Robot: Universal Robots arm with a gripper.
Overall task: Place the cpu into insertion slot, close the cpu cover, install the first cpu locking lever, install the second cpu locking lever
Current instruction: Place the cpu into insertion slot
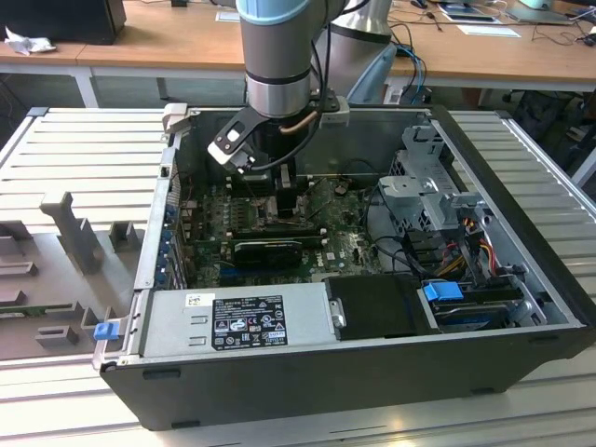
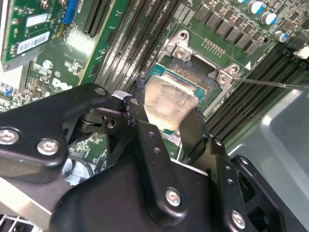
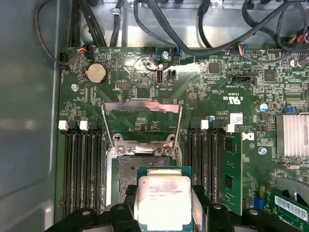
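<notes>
One cpu [image 3: 163,200] pinched edgewise, gripper [image 2: 170,121] closed on it | held flat over slot [image 3: 129,170], likely to seat squarely | cover [image 3: 142,116] stands open, clearing access | exterior view: gripper 10 o'clock of case [image 1: 372,372] centre

wooden desks [image 1: 158,42] along the back, dark box [image 1: 60,19] and crumpled white paper [image 1: 23,40] at the exterior view's left, papers [image 1: 489,30] towards its right, grey ribbed metal table [image 1: 84,154] in front

Both wrist views close above cpu [image 2: 169,104] [image 3: 164,203]
</notes>
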